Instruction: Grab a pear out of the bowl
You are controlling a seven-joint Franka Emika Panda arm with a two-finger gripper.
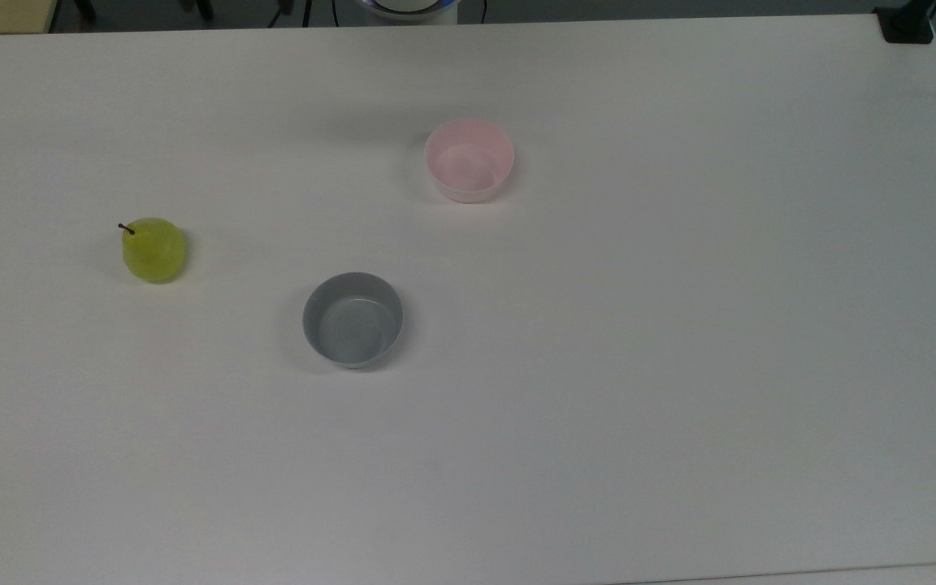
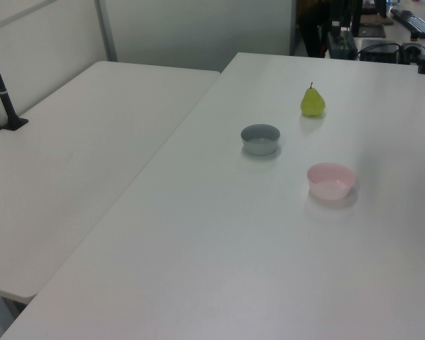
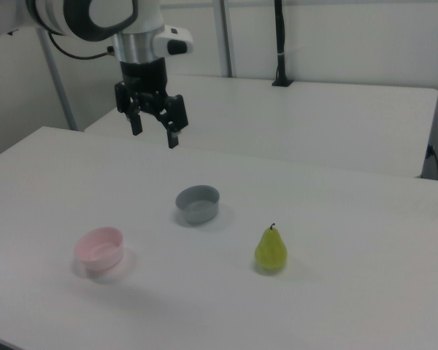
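Yellow-green pear [image 1: 154,250], pale pink bowl [image 1: 469,161], grey bowl [image 1: 353,319], white table [image 1: 679,325].

Count on the white table [image 1: 679,366]: one small yellow-green pear [image 1: 154,249] with a short dark stem; two small round bowls, one pale pink bowl [image 1: 469,160] and one grey bowl [image 1: 353,319]; one black two-finger gripper [image 3: 155,135] overhead
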